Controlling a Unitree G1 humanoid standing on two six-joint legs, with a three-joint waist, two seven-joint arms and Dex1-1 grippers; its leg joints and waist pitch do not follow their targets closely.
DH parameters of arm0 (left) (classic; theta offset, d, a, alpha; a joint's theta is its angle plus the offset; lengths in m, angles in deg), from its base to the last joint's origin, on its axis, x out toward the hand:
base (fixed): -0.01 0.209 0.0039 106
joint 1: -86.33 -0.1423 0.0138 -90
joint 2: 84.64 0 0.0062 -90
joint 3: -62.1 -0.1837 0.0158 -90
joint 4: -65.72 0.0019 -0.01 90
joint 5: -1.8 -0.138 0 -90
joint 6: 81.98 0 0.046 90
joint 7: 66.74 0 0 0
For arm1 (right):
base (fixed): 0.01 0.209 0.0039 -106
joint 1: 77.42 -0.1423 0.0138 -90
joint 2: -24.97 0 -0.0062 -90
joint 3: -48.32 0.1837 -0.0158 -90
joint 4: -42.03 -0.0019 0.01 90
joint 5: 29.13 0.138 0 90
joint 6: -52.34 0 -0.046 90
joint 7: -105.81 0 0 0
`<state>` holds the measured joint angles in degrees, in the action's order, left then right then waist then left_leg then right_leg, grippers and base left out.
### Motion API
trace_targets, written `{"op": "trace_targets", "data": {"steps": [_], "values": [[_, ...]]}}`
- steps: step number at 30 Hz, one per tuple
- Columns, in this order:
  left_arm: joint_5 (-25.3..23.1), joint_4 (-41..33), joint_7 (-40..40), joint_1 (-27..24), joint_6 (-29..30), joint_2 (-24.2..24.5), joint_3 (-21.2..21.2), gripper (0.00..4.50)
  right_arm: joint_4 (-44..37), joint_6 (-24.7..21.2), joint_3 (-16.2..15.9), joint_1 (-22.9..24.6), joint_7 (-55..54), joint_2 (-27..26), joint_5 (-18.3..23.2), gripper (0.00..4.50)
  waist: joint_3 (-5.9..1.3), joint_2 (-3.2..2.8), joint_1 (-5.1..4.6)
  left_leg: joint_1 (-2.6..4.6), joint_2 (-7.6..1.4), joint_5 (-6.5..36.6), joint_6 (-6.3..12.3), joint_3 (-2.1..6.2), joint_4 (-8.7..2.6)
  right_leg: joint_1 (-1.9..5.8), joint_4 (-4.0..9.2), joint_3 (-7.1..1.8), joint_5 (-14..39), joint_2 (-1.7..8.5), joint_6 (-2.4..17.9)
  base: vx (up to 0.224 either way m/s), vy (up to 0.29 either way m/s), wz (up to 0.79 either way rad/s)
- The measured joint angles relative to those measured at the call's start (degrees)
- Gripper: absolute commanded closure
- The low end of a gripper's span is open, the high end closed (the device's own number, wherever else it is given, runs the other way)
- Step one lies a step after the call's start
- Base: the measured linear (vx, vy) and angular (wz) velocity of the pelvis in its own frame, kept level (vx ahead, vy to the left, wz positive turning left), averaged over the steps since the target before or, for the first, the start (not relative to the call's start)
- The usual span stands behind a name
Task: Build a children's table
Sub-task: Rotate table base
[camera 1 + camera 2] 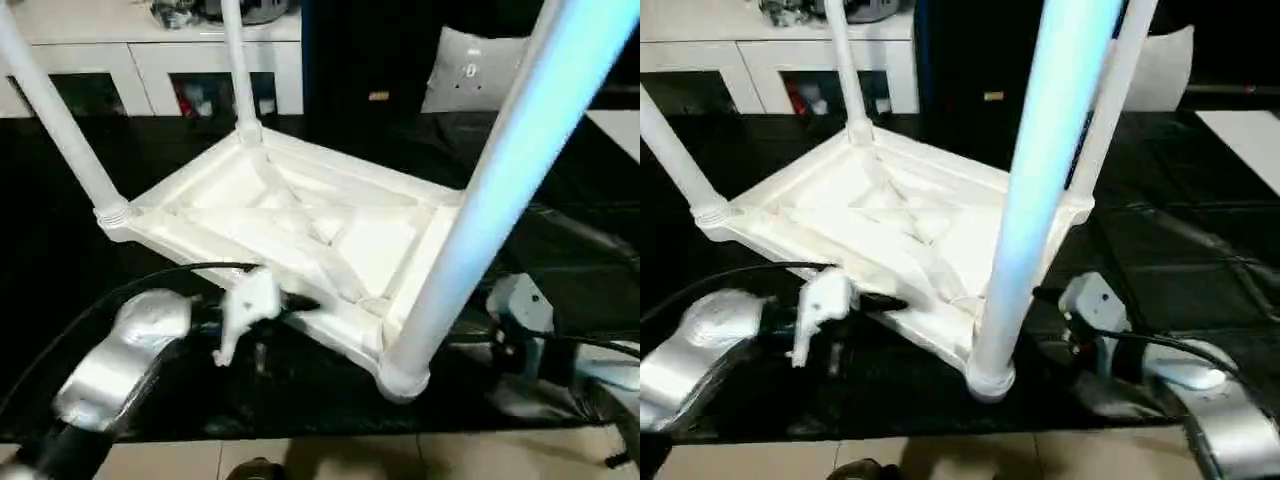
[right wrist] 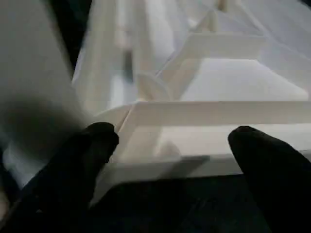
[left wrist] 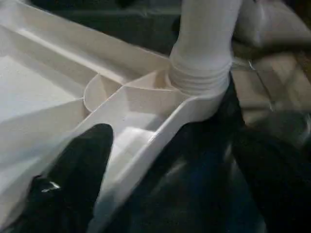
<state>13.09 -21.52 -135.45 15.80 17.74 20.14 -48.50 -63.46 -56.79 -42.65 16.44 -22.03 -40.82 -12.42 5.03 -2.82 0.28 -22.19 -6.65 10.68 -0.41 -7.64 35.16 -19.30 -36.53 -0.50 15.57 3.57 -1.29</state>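
Children's table (image 1: 300,225) lies upside down on surface (image 1: 60,250), underside up, four legs upright in corner sockets. Nearest leg (image 1: 480,200) stands at near corner. Left hand (image 1: 290,303) at near edge of top, left of that corner. Right hand (image 2: 170,145) just right of same corner, open fingers pointing at rim from outside. Cabinet (image 1: 150,60) behind surface, far left.

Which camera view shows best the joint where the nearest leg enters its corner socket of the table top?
The left wrist view: the nearest leg's flared, ribbed end sits in the corner socket close up. Both eye views show that joint smaller, low at the table top's near corner. The right wrist view shows ribs and rim instead.
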Motion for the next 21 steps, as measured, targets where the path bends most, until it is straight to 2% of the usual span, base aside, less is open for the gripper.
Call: {"op": "trace_targets", "data": {"steps": [3, 6, 7, 8, 11, 14, 15, 18, 21], "values": [[-1.88, 5.68, -1.81, 3.55, -4.04, -0.94, -0.98, 0.66, -0.14, 1.17, -0.45, 0.70, 2.20, 0.55, 0.10, 0.00, -0.10, -0.21, -0.50, 0.01, -0.08, -0.07, 0.12, -0.41, -0.26, 0.27, 0.44, -0.03, -0.67, 0.10, 1.01, 0.000, 0.000, 0.00], [-2.60, 10.06, -3.53, 6.24, -5.56, -2.26, -2.02, 0.83, -0.34, 1.09, -1.14, 1.82, 4.41, 1.18, 1.29, 0.00, -0.09, -0.21, -1.41, -0.04, -0.11, -0.31, 0.52, -0.72, -0.25, 0.10, 0.52, 0.15, -1.16, 0.39, 1.00, 0.000, 0.000, 0.00], [-2.87, 11.73, -4.21, 7.41, -6.17, -2.86, -2.69, 0.87, -0.49, 1.09, -1.10, 2.34, 4.88, 1.51, 1.62, 0.00, -0.09, -0.22, -1.43, -0.07, -0.11, -0.31, 0.53, -0.76, -0.28, 0.06, 0.60, 0.17, -1.16, 0.42, 0.99, 0.000, 0.000, 0.00], [-3.46, 13.88, -5.09, 9.02, -6.53, -3.52, -3.46, 1.12, -0.86, 1.08, -1.34, 2.66, 6.06, 2.42, 1.76, 0.00, -0.08, -0.24, -1.45, -0.12, -0.12, -0.31, 0.55, -0.86, -0.37, 0.00, 0.66, 0.19, -1.15, 0.48, 0.98, 0.000, 0.000, 0.00], [-4.50, 19.69, -8.31, 12.77, -8.29, -4.46, -5.22, 1.26, -1.87, 1.81, -1.70, 3.64, 8.49, 4.54, 1.74, 0.00, -0.10, -0.33, -1.42, -0.24, -0.14, -0.44, 0.77, -1.04, -0.69, -0.12, 0.97, 0.25, -1.16, 0.55, 0.99, 0.000, 0.000, 0.00], [-5.35, 23.19, -10.94, 14.41, -9.76, -4.63, -6.34, 1.41, -1.79, 2.27, -1.63, 4.23, 9.24, 5.15, 1.72, 0.00, -0.15, -0.43, -1.36, -0.69, -0.26, -0.44, 0.96, -1.15, -0.70, -0.44, 1.14, 0.47, -1.16, 0.60, 0.99, 0.000, 0.000, 0.00], [-5.86, 24.88, -12.52, 15.30, -10.41, -4.62, -6.92, 1.61, -1.83, 2.35, -1.48, 4.38, 9.58, 5.34, 1.79, 0.00, -0.16, -0.48, -1.26, -0.93, -0.33, -0.74, 1.46, -1.20, -0.71, -0.60, 1.20, 0.66, -1.16, 0.65, 0.99, 0.000, 0.000, 0.00], [-6.53, 26.59, -14.71, 16.12, -11.15, -4.56, -7.35, 1.69, -1.87, 2.32, -0.67, 4.45, 9.82, 5.40, 2.43, 0.00, -0.16, -0.48, -1.03, -1.00, -0.34, -0.71, 1.54, -1.24, -0.73, -0.58, 1.27, 0.88, -1.16, 0.77, 0.99, 0.000, 0.000, 0.00], [-6.53, 27.51, -15.91, 16.18, -11.48, -4.57, -7.37, 2.06, -2.43, 1.85, -0.58, 4.54, 10.83, 5.64, 3.55, 0.00, -0.14, -0.46, -0.69, -0.99, -0.38, -0.70, 1.54, -1.34, -0.73, -0.52, 1.28, 0.97, -1.15, 0.86, 1.00, 0.000, 0.000, 0.00]]}}
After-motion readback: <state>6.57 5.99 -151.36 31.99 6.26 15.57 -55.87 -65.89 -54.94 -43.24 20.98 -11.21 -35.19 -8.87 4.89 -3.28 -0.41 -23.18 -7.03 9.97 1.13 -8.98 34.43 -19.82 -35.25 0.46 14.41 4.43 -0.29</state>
